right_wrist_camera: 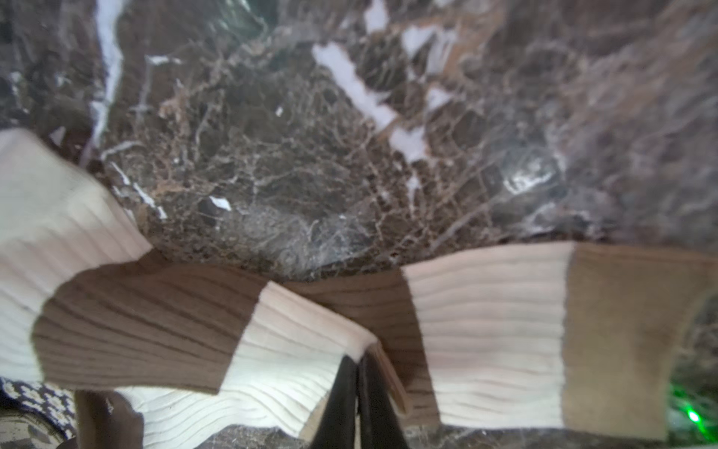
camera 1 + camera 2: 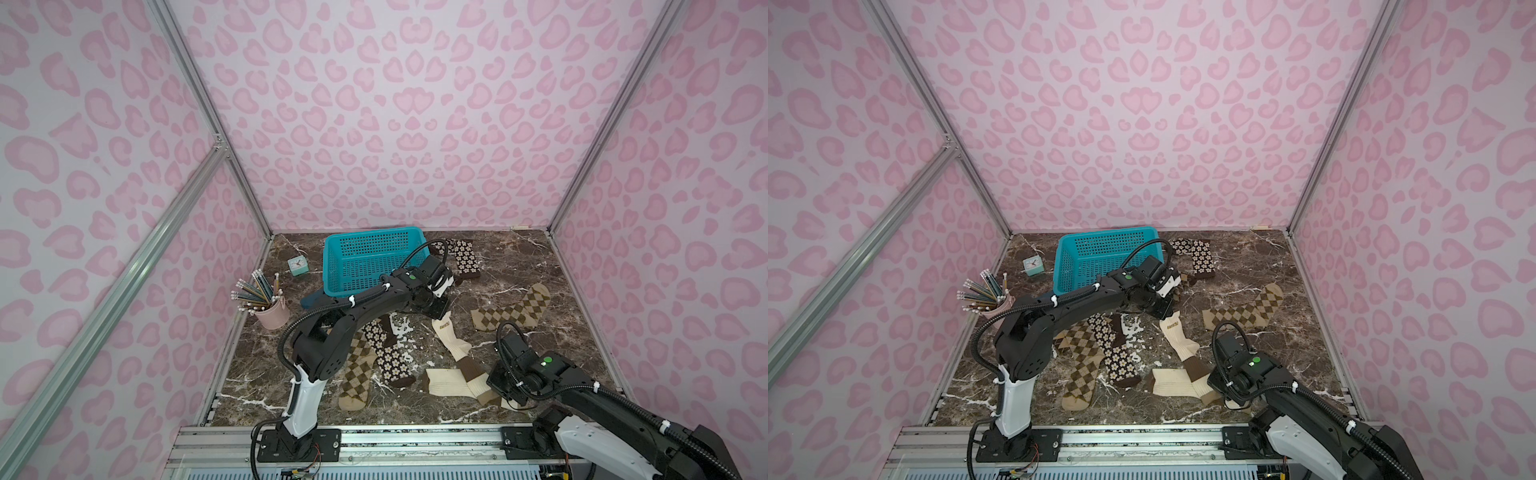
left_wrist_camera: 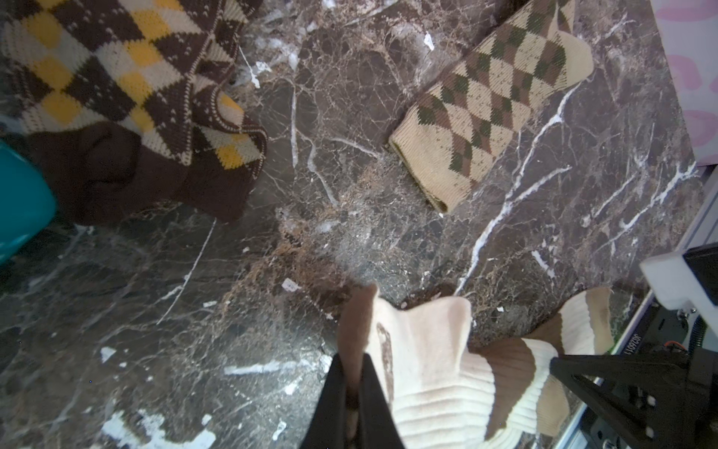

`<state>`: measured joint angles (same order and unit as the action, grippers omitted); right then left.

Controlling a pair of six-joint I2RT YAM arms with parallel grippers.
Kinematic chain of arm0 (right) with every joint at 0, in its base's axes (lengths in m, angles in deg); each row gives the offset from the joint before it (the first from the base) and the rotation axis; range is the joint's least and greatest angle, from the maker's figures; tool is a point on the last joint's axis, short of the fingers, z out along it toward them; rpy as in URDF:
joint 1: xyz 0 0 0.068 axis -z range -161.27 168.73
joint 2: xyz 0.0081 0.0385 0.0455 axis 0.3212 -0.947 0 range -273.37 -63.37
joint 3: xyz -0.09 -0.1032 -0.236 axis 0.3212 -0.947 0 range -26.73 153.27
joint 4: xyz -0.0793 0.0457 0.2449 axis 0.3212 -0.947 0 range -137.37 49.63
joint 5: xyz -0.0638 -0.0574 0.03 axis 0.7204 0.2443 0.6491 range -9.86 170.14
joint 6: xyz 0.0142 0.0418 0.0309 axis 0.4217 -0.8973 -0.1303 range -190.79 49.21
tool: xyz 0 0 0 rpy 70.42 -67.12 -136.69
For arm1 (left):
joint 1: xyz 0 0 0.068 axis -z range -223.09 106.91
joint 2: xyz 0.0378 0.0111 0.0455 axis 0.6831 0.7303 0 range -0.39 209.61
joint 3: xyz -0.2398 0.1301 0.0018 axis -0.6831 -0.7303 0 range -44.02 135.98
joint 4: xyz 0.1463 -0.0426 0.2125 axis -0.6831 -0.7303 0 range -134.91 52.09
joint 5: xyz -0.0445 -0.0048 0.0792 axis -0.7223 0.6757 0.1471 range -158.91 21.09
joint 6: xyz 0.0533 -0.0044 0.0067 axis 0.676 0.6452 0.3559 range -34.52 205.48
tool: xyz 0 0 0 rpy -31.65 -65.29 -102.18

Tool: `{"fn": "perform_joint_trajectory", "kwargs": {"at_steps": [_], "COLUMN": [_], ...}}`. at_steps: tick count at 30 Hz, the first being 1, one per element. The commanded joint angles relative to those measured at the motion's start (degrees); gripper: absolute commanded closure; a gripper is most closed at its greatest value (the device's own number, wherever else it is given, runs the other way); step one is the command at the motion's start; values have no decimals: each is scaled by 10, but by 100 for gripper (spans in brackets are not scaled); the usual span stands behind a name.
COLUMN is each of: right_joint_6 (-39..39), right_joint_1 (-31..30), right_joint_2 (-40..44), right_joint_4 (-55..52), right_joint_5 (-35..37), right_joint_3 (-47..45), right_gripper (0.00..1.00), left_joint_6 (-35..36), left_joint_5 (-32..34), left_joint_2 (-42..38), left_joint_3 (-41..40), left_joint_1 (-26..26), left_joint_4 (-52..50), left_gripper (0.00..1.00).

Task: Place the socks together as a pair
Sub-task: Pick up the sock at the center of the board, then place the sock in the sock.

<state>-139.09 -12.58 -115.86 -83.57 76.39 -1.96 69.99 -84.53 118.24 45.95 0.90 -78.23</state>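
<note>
**Cream pair close to joined, other socks scattered**

The marble worktop (image 2: 561,274) is strewn with socks, and no pair lies stacked. Nearest to done is the cream pair with brown stripes. The held cream sock (image 2: 451,345) runs from mid-worktop toward the front right corner, strung between both arms. The left gripper (image 3: 351,400) is pressed together on its brown toe, and the right gripper (image 1: 357,400) is clamped on its cuff edge. The flat cream sock (image 2: 446,382) lies near the front edge. Its cuff end meets the held one's by the right gripper, so the two form a V rather than a stack. I judge that the held sock needs swinging over and laying along its mate.

The rest is undone. One tan-olive argyle sock (image 2: 515,311) lies toward the right edge. Its match (image 2: 357,374) lies front left, overlapped by a flowered sock (image 2: 390,357). The second flowered sock (image 2: 465,257) sits near the rear edge. A brown-orange argyle sock (image 3: 116,70) lies beside the basket; I cannot find its partner.

The teal basket (image 2: 365,249) stands at the rear, with the left arm reaching across its front. A pencil cup (image 2: 272,311) and a small clock (image 2: 298,265) stand by the left edge, well apart from the cream pair. Nothing lies between the two cream socks.
</note>
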Motion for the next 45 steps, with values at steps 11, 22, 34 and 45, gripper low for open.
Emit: {"fn": "perform_joint_trajectory", "kwargs": {"at_steps": [11, 22, 34, 45], "right_joint_6": [32, 103, 179, 252], "right_joint_1": [2, 7, 46, 145], "right_joint_2": [33, -37, -119, -114], "right_joint_4": [-75, -281, -322, -322], "right_joint_5": [3, 51, 85, 160], "right_joint_3": [65, 274, 315, 282], "right_gripper": [100, 100, 100, 100], "left_joint_6": [-11, -75, -168, -262], "left_joint_5": [-30, -78, -51, -16], "left_joint_2": [-35, -153, -270, -287], "left_joint_3": [-1, -69, -227, -324], "left_joint_1": [-5, 0, 38, 98], "left_joint_4": [23, 8, 57, 183], "left_gripper": [96, 96, 95, 96]}}
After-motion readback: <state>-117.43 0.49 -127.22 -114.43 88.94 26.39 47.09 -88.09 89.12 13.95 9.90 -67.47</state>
